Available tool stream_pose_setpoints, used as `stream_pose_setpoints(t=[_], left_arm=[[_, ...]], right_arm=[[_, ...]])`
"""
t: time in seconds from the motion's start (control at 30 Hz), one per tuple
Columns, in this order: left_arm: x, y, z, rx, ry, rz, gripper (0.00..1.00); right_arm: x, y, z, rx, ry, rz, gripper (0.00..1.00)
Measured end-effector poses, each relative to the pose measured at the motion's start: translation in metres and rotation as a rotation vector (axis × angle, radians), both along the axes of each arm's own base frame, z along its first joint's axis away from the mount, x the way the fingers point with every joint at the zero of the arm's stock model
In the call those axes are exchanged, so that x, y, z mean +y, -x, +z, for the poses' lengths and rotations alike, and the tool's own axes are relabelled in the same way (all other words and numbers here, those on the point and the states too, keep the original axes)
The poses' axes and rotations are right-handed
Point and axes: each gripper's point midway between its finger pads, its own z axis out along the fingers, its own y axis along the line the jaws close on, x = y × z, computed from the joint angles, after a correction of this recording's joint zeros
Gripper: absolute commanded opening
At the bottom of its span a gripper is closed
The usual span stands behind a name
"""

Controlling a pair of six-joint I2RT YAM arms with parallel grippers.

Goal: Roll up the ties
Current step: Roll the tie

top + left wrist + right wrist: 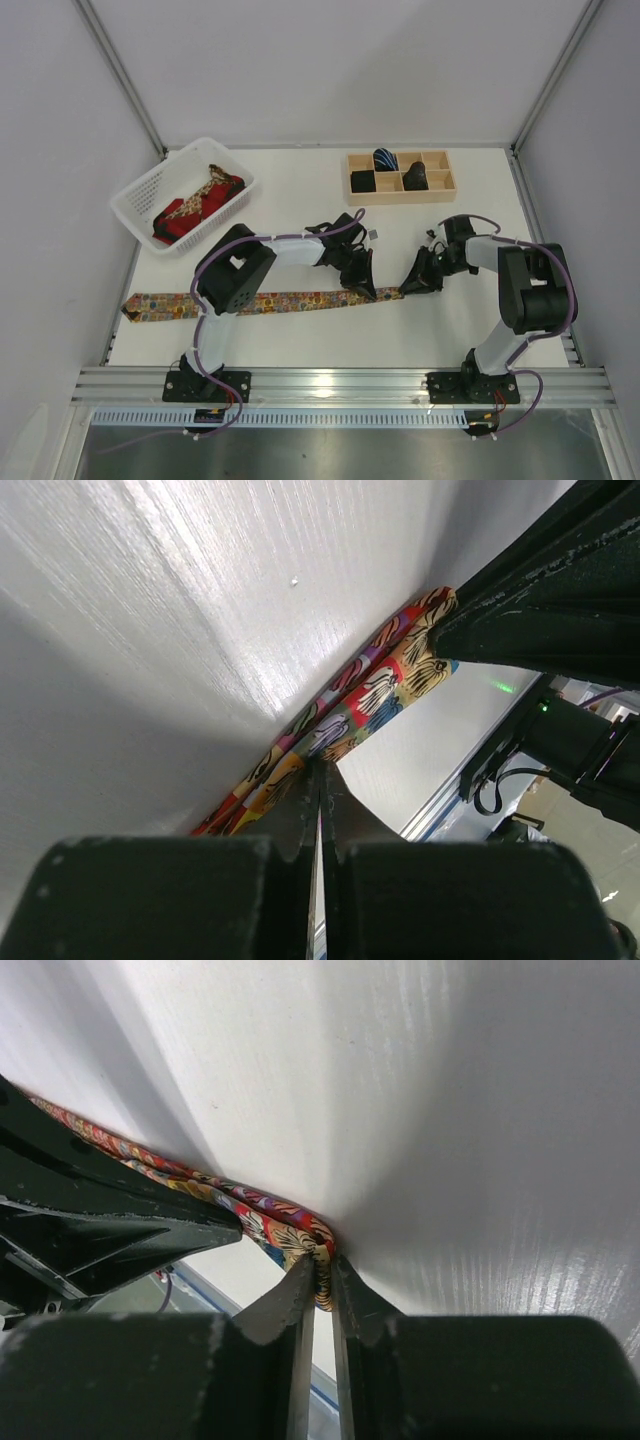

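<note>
A long multicoloured floral tie [300,299] lies flat across the near part of the white table, wide end at the left. My left gripper [362,288] is shut with its tips pinching the tie near its narrow right end; the left wrist view shows the closed fingertips [321,770] on the fabric [370,690]. My right gripper [408,287] is shut on the folded narrow end of the tie [270,1215], which bulges between its tips [322,1265]. The two grippers are close together, tips facing each other.
A white basket [140,190] at the back left holds red and gold paisley ties [195,205]. A wooden compartment tray [400,198] at the back holds a rolled blue-striped tie [385,158] and black rolls [362,181]. An aluminium rail runs along the near edge.
</note>
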Motion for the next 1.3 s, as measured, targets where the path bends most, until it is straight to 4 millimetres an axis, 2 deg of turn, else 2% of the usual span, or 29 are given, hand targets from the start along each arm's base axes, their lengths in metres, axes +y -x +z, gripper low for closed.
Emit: stream_pose_setpoints(t=[0.07, 0.17, 0.47, 0.67, 0.77, 0.83, 0.93, 1.2, 1.3], left_arm=[[0.0, 0.0, 0.0, 0.0, 0.0, 0.0, 0.0], [0.0, 0.0, 0.0, 0.001, 0.0, 0.0, 0.0], [0.0, 0.0, 0.0, 0.0, 0.0, -0.001, 0.0], [0.001, 0.001, 0.0, 0.002, -0.005, -0.001, 0.0], [0.002, 0.001, 0.0, 0.005, -0.011, -0.002, 0.01], [0.004, 0.002, 0.0, 0.0, -0.018, -0.008, 0.04], [0.011, 0.002, 0.003, -0.01, -0.035, -0.019, 0.09], [0.042, 0.0, 0.029, -0.062, -0.047, -0.008, 0.08], [0.054, 0.001, 0.032, -0.073, -0.056, 0.004, 0.06]], right_arm=[[0.001, 0.0, 0.001, -0.005, 0.0, 0.002, 0.06], [0.002, 0.002, 0.008, -0.018, 0.01, 0.011, 0.0], [0.023, -0.001, 0.051, -0.096, -0.004, 0.064, 0.0], [0.044, 0.006, 0.059, -0.076, -0.018, 0.097, 0.0], [0.047, 0.008, 0.06, -0.06, -0.018, 0.089, 0.0], [0.046, 0.007, 0.06, -0.054, -0.008, 0.08, 0.0], [0.044, 0.005, 0.061, -0.051, 0.002, 0.072, 0.0], [0.045, 0.002, 0.066, -0.055, 0.012, 0.07, 0.0], [0.049, 0.003, 0.067, -0.059, 0.018, 0.084, 0.0]])
